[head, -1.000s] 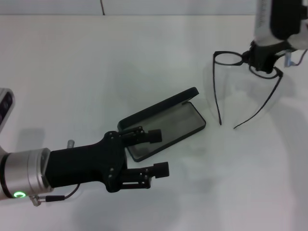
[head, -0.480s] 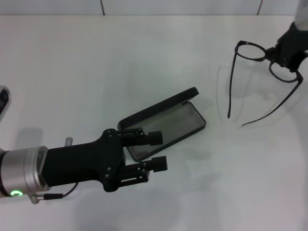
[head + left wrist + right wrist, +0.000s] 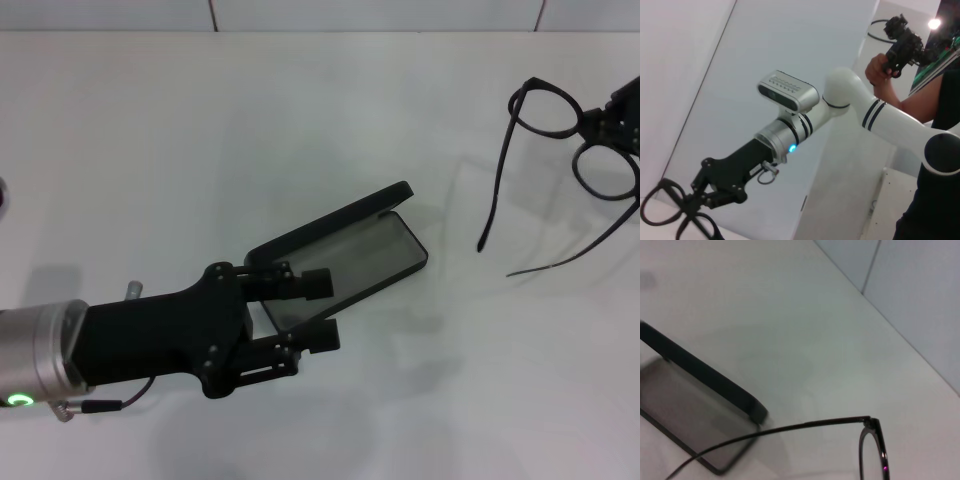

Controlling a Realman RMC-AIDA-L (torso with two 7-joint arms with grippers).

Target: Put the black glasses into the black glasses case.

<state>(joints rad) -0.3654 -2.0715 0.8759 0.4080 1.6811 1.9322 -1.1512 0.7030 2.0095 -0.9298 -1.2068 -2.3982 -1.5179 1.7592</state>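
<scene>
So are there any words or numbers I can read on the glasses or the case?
None can be read.
Black glasses case: lying open, no lettering visible.
Black glasses, held by the right tool: no markings visible.
Left tool: no label shows.

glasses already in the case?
No: in the head view the right gripper holds the black glasses in the air, apart from the open black glasses case.
</scene>
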